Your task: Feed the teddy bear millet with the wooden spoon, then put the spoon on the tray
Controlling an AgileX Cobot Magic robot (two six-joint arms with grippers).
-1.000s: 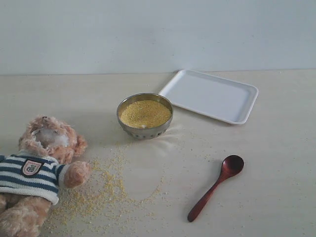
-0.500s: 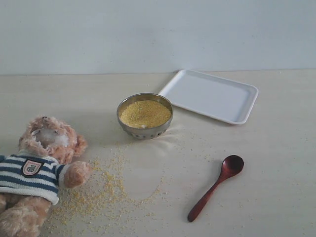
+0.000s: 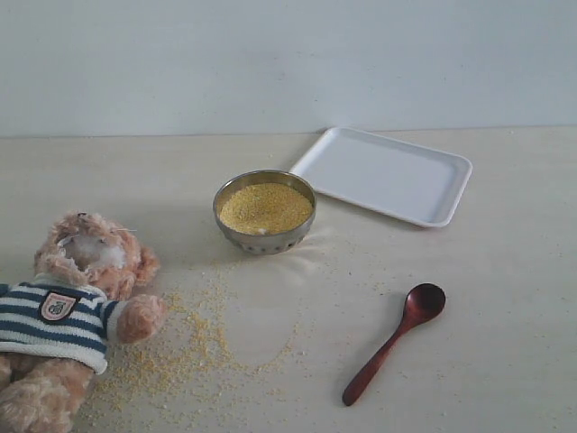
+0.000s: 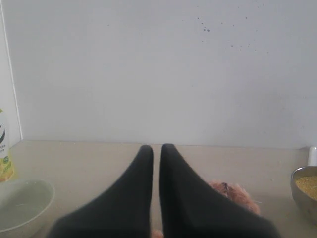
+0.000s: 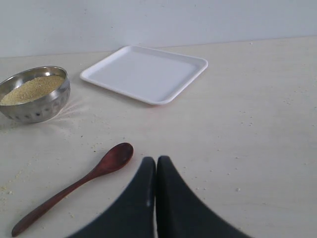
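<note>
Setting: pale wood-grain table (image 3: 505, 271) backed by a plain light wall (image 3: 270, 63).
left gripper (image 4: 157, 147): shown in the left wrist view only; dark fingers drawn together with a thin slit between them, gripping nothing; the bear's fur shows just beyond.
pale dish (image 4: 25, 201): shallow and translucent, near a yellow-labelled container (image 4: 4, 166) cut off by the frame edge; contents of either cannot be told.
teddy bear (image 3: 72, 307): lying on its back at the table's left front, striped sweater and shield badge facing up, one arm stretched toward the spilled grains.
loose millet (image 3: 180, 352): yellow grains scattered on the table beside the bear's arm, thinning toward the bowl.
steel bowl (image 3: 264, 238): round, upright, mid-table, between bear and tray.
millet (image 3: 265, 207): a level yellow heap filling the steel bowl almost to its rim.
tray (image 3: 383, 176): white, rectangular, flat on the table behind and right of the steel bowl, near it but apart; its white floor shows all over.
wooden spoon (image 3: 388, 350): lying on the table in front of the tray, well apart from it; head up and pointing toward the tray, handle slanting to the front; untouched.
right gripper (image 5: 152, 159): shown in the right wrist view only; fingers pressed together, clasping nothing; near the spoon's head, not touching it.
</note>
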